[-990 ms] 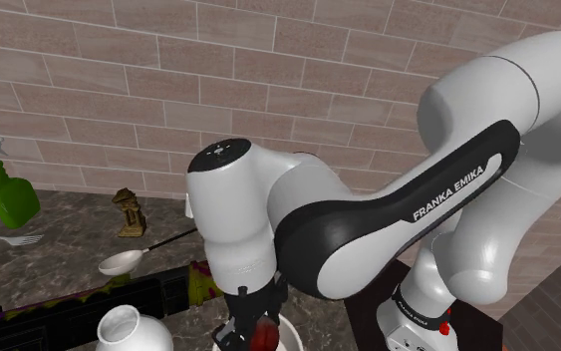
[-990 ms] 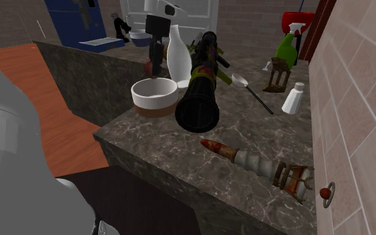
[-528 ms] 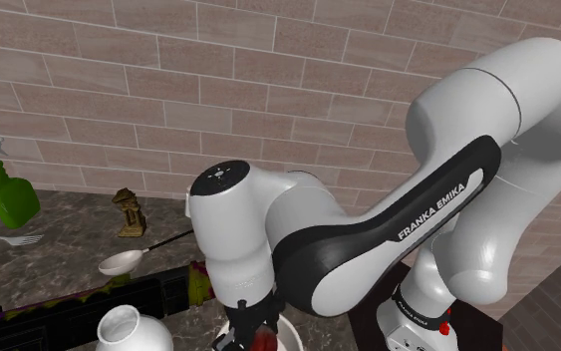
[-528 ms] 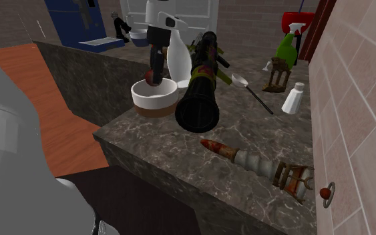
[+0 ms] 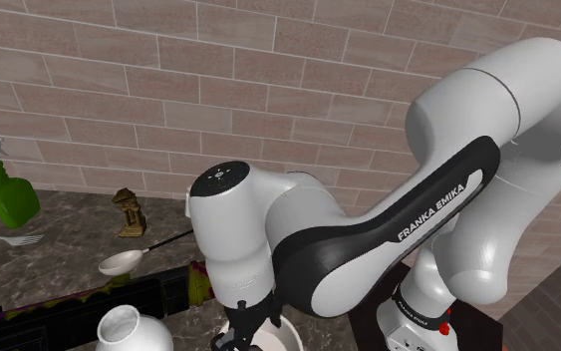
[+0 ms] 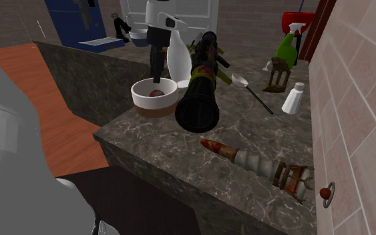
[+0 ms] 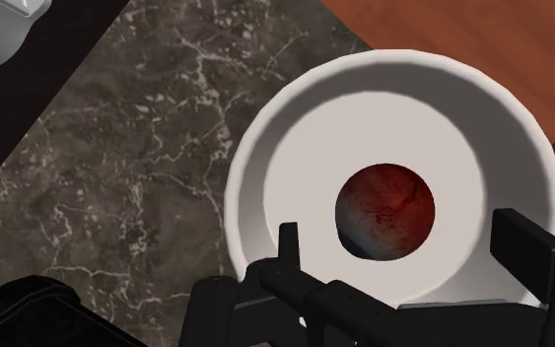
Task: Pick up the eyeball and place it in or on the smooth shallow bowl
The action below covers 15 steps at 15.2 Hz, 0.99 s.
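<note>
While the red eyeball (image 7: 385, 211) sits in the white bowl (image 6: 146, 101), upper left of the second exterior view, the gripper (image 7: 404, 235) hovers above, jaws wide

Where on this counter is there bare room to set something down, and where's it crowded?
In the second exterior view the counter is bare at its near corner, between the bowl, black tube and spiral tool. A smaller patch lies between tube, spoon and white shaker. Farther back, around the vase, statuette and spray bottle, it's crowded.
</note>
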Motion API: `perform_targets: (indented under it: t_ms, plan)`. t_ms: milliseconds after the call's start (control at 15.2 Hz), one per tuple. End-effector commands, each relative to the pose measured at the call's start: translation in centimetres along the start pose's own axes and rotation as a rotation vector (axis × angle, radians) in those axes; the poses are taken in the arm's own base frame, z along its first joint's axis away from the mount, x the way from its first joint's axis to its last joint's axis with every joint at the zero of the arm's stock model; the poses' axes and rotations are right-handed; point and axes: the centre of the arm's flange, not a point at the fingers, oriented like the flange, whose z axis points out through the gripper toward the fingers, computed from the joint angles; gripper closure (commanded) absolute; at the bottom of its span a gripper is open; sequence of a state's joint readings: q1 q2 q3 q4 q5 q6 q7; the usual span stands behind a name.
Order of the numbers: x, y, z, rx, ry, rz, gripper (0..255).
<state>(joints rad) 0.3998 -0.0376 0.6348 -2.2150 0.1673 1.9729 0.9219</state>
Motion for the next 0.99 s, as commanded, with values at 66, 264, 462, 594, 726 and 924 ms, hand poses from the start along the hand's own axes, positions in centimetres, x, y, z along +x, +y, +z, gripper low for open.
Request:
perform_targets:
  t_ms: [66, 264, 462, 594, 726, 924]
  plan:
    - [0.0, 0.0, 0.0, 0.0, 0.0, 0.0, 0]
    - [0.0, 0.0, -2.6, 0.0, 0.0, 0.0, 0]
    - [0.0, 0.0, -5.0, 0.0, 0.0, 0.0, 0]
    - [0.0, 0.0, -5.0, 0.0, 0.0, 0.0, 0]
    - [0.0, 0.0, -5.0, 0.0, 0.0, 0.0, 0]
    - [0.0, 0.0, -5.0, 0.0, 0.0, 0.0, 0]
